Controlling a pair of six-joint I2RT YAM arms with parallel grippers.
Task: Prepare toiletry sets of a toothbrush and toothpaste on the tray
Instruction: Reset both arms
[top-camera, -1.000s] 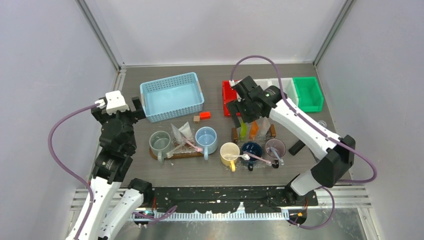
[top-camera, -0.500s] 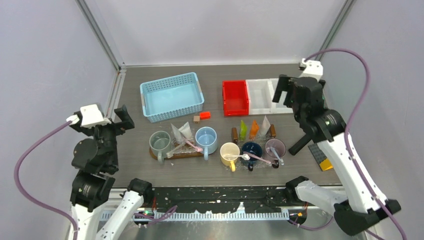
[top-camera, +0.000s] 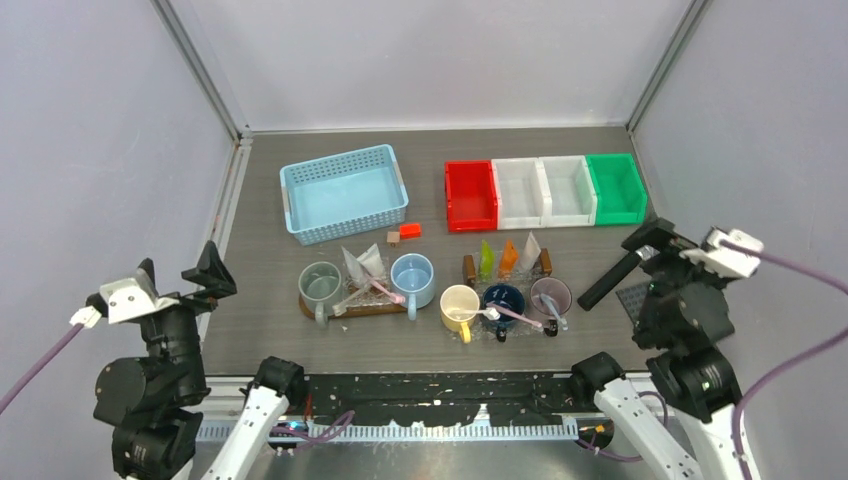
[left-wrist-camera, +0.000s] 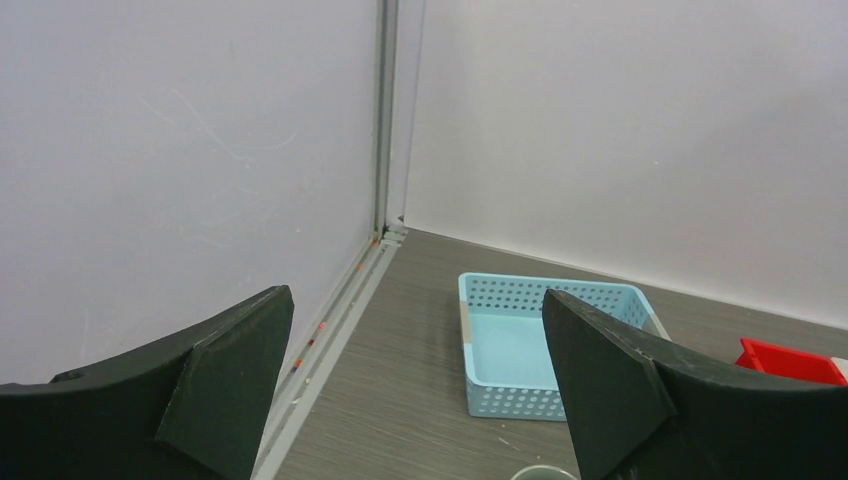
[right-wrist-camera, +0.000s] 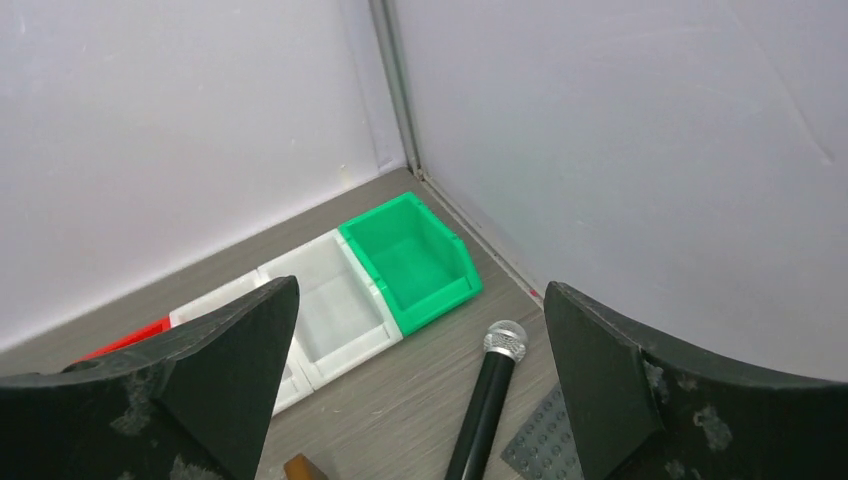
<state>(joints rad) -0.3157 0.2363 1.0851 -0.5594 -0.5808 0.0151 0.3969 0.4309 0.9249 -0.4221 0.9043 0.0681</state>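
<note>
Five mugs stand in a row: grey-green (top-camera: 320, 285) and light blue (top-camera: 412, 278) on a brown tray (top-camera: 368, 311), then cream-yellow (top-camera: 460, 303), navy (top-camera: 503, 299) and mauve (top-camera: 550, 294). Two white toothpaste tubes (top-camera: 365, 262) lie between the tray's mugs with a pink toothbrush (top-camera: 385, 291). Green (top-camera: 486, 260), orange (top-camera: 508, 258) and white (top-camera: 528, 252) tubes lie behind the other mugs, which hold toothbrushes (top-camera: 521, 318). My left gripper (top-camera: 180, 272) (left-wrist-camera: 415, 390) is open and empty at the near left. My right gripper (top-camera: 662, 245) (right-wrist-camera: 420, 390) is open and empty at the near right.
A light blue basket (top-camera: 345, 192) (left-wrist-camera: 550, 340) sits at the back left. Red (top-camera: 470, 195), two white (top-camera: 545, 191) and green (top-camera: 615, 187) (right-wrist-camera: 415, 260) bins line the back right. A black microphone (top-camera: 607, 280) (right-wrist-camera: 485, 400) and a grey studded plate (right-wrist-camera: 545, 450) lie under my right gripper. Small brown blocks (top-camera: 469, 268) flank the tubes.
Both arms have pulled back from over the table to the near corners. The right gripper left the tubes by the red bin and swung right. Nothing on the table moved.
</note>
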